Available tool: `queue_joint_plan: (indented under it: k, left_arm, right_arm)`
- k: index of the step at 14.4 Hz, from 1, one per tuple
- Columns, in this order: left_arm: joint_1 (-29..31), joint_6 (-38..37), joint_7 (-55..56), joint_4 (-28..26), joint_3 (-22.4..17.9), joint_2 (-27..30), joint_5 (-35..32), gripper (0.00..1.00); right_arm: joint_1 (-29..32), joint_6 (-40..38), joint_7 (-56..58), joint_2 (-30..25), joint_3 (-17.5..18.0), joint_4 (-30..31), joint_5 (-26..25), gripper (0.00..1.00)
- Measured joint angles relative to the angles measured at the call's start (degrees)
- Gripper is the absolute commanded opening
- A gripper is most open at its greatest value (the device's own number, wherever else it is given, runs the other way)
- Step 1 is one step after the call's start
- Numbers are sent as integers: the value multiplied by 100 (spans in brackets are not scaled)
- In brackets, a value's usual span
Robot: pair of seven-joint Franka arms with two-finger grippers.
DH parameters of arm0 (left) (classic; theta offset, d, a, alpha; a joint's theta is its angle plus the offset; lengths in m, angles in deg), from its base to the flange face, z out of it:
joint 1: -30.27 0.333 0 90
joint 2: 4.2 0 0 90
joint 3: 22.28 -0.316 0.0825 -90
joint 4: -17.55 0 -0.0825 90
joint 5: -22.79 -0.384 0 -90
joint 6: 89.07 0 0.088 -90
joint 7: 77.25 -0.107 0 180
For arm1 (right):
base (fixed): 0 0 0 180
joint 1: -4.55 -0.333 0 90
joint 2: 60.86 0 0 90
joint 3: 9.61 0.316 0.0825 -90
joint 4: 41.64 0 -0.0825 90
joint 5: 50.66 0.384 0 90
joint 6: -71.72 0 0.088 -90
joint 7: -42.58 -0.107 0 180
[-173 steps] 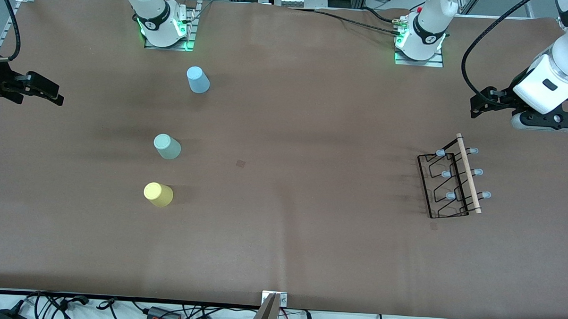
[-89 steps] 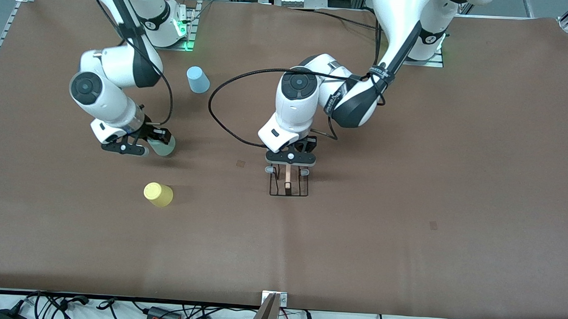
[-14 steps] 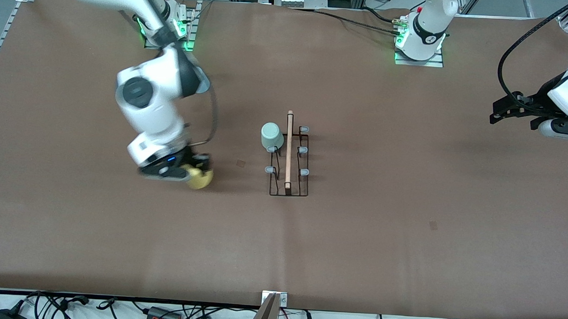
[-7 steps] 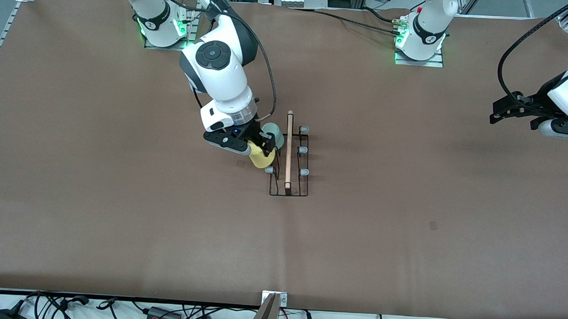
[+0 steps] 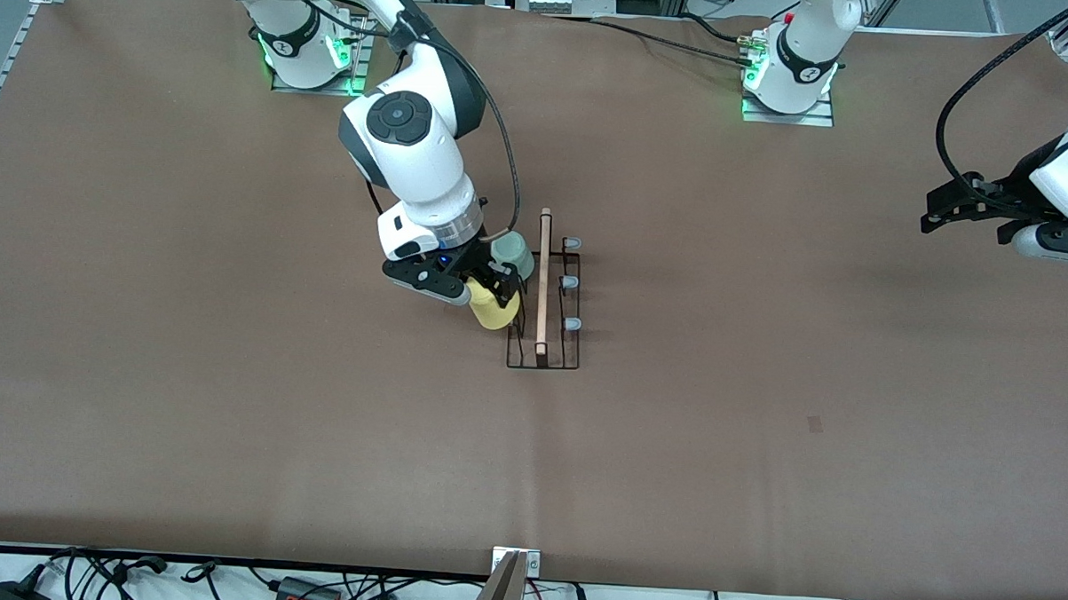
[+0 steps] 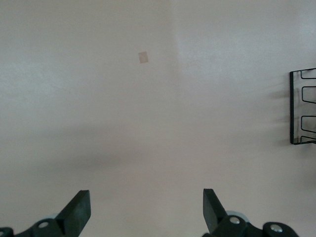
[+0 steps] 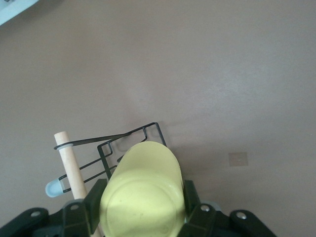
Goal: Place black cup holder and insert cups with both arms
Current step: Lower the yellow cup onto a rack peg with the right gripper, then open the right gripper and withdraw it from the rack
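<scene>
The black cup holder stands mid-table with its wooden rod on top. A pale green cup sits upside down on the prong farthest from the front camera, on the right arm's side. My right gripper is shut on the yellow cup and holds it bottom up over the prongs beside the green cup. In the right wrist view the yellow cup fills my right gripper above the holder. My left gripper waits open at the left arm's end, empty. The light blue cup is hidden.
A small square mark lies on the brown table cover toward the left arm's end. The left wrist view shows a corner of the holder and the same small mark. Cables lie along the table's near edge.
My right gripper has carried the yellow cup from the right arm's side to the holder and now a little nearer the front camera along its prongs. The left arm has drawn back toward its own side.
</scene>
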Motion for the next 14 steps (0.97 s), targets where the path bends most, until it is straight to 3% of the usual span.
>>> queue_joint_plan:
  k: [8, 9, 10, 11, 12, 13, 14]
  left_arm:
    - [0, 0, 2, 0, 0, 0, 0, 100]
    - [0, 0, 2, 0, 0, 0, 0, 100]
    - [0, 0, 2, 0, 0, 0, 0, 100]
    - [0, 0, 3, 0, 0, 0, 0, 100]
    - [0, 0, 3, 0, 0, 0, 0, 100]
    - [0, 0, 3, 0, 0, 0, 0, 100]
    - [0, 0, 3, 0, 0, 0, 0, 100]
  right_arm:
    - [-79, 278, 18, 273, 6, -24, -1, 23]
    - [-95, 285, 18, 296, 6, -25, -1, 46]
    - [-101, 293, 18, 305, 6, -26, -1, 61]
    - [-101, 299, 18, 305, 6, -28, -1, 85]
    - [-101, 304, 18, 305, 6, -30, -1, 87]
    - [-102, 308, 21, 306, 6, -30, -1, 100]
    - [-102, 311, 30, 306, 5, -32, -1, 100]
